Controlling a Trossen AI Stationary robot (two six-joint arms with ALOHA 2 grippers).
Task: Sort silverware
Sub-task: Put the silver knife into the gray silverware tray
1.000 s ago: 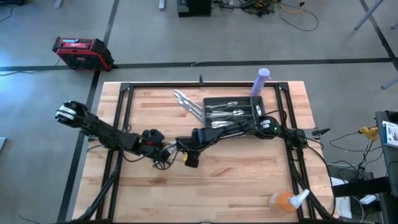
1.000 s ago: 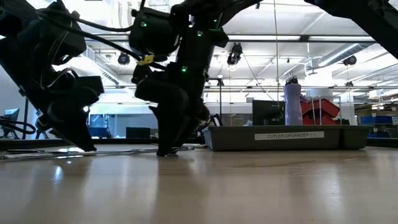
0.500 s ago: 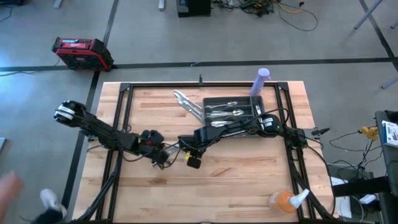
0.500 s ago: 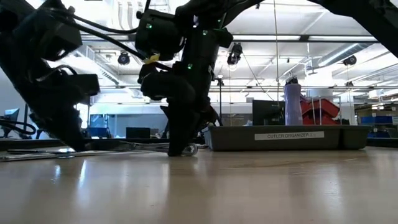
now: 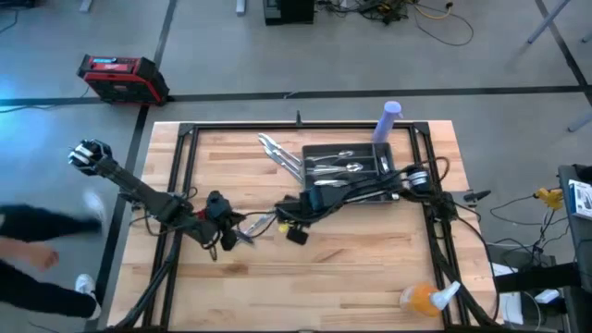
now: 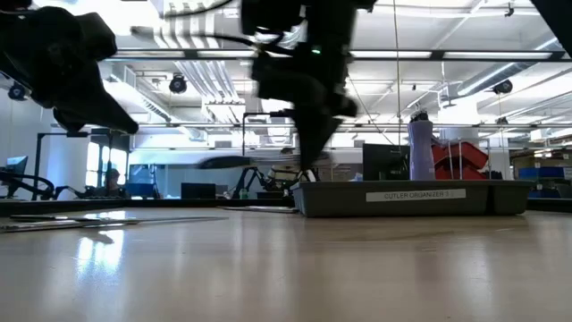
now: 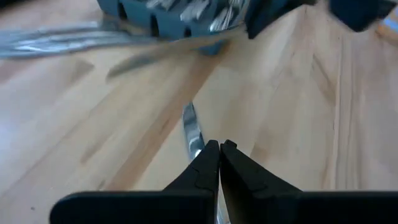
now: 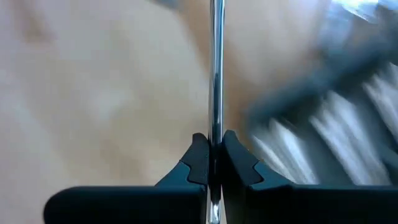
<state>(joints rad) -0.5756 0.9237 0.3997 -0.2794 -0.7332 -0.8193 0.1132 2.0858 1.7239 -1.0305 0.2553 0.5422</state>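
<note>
One gripper carries steel here. Right gripper [image 8: 213,160] is clamped on a silver utensil [image 8: 216,68], handle pinched between the dark fingers [image 8: 198,158], shaft running straight out toward the frame top; which kind of utensil I cannot tell. In the high view the right gripper [image 5: 289,218] sits centre frame, just lower-left of the dark tray [image 5: 387,176], and in the low view it hangs above the table with a blurred piece sticking out sideways. Left gripper [image 7: 219,163] is empty, raised above a second silver piece [image 7: 192,127]; in the high view it sits left of centre [image 5: 233,233]. More loose silverware [image 5: 277,153] lies upper-left of the tray, and sorted pieces [image 5: 335,166] fill its slots.

Step in hand, judging by pose: carry the right-held piece to the tray. To do it well, keep it level, line the shaft up with the slot's long axis, match the kind already in that slot, lower before letting go, and stay clear of the tray rim.

Compared with half a second ago: right gripper has lifted off the table and shifted toward the tray; left arm has pulled back toward frame left; a blurred person [image 5: 42,245] now fills the lower-left edge.
</note>
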